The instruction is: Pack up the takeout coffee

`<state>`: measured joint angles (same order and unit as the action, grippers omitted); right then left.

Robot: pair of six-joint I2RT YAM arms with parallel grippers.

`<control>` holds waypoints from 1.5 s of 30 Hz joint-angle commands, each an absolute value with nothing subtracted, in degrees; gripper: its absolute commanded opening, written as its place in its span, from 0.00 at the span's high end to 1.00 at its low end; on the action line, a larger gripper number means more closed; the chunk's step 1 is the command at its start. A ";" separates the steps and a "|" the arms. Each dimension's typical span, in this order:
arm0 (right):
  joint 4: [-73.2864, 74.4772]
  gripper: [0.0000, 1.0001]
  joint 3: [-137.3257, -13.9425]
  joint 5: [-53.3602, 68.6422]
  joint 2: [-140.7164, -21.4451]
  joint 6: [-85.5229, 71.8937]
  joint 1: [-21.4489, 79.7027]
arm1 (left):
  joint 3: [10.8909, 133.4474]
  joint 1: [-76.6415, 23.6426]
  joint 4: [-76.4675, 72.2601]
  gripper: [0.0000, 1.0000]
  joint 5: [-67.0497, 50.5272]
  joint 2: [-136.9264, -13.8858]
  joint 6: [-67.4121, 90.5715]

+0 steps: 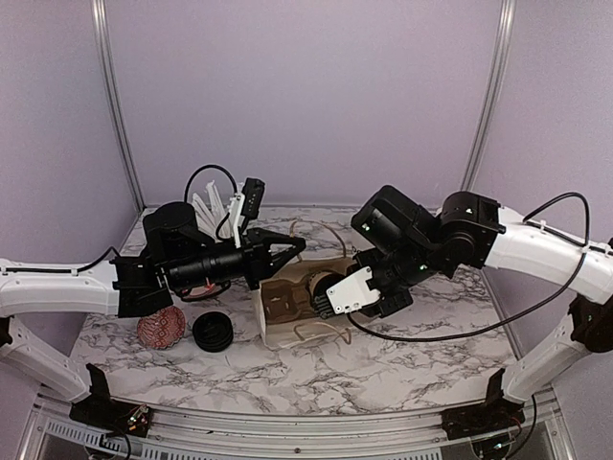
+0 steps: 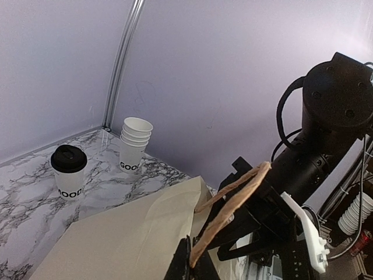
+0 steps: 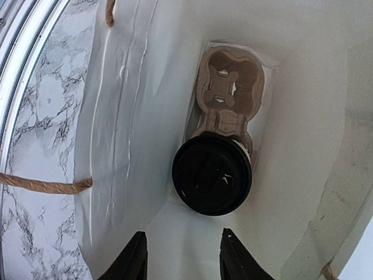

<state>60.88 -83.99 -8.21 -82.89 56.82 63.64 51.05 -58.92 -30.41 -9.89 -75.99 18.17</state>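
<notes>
A paper bag [image 3: 122,116] lies open, and the right wrist view looks straight into it. Inside sits one takeout coffee [image 3: 211,174] with a black lid, set in a brown cardboard carrier [image 3: 230,81] whose other slot is empty. My right gripper [image 3: 183,259] is open at the bag's mouth, just short of the lid, with nothing between its fingers. My left gripper [image 2: 195,265] is shut on the bag's twisted paper handle [image 2: 233,201] at the bag's rim [image 2: 134,233]. A second lidded takeout coffee [image 2: 69,172] stands on the marble table. From above, both grippers meet at the bag [image 1: 273,331].
A stack of lidless white cups [image 2: 135,143] stands by the back wall beside the lidded one. A red-patterned bowl [image 1: 161,328] and a black round lid stack [image 1: 213,332] lie left of the bag. White sticks [image 1: 206,206] stand at the back left.
</notes>
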 commanded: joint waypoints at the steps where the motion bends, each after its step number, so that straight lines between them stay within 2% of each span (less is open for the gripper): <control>1: 57.32 0.57 -82.16 -11.03 -81.28 56.02 65.72 | 50.65 -59.37 -29.40 0.97 -14.00 -73.31 19.12; 6: 54.85 0.55 -79.11 -14.06 -81.02 56.23 67.89 | 52.87 -59.95 -29.40 0.90 -18.21 -75.04 20.26; 8: 53.14 0.51 -77.28 -16.09 -80.82 56.40 68.74 | 53.42 -60.39 -29.36 0.90 -19.21 -76.13 20.26; 17: 48.26 0.34 -74.27 -22.57 -83.67 55.72 69.39 | 53.03 -60.82 -29.47 0.97 -17.47 -76.57 19.12; 28: 43.20 0.20 -74.64 -27.05 -90.07 55.64 68.75 | 54.67 -60.64 -29.85 0.98 -16.96 -77.52 20.33; 34: 43.50 0.08 -77.42 -27.55 -94.92 53.88 65.33 | 55.20 -58.87 -30.68 0.99 -20.57 -78.59 23.07; 39: 45.50 0.02 -80.56 -27.20 -99.78 51.48 62.80 | 55.02 -56.75 -31.76 1.00 -23.73 -79.47 25.17; 45: 43.16 0.01 -80.87 -27.81 -102.38 51.94 62.04 | 54.93 -54.08 -34.03 1.00 -27.09 -80.88 28.38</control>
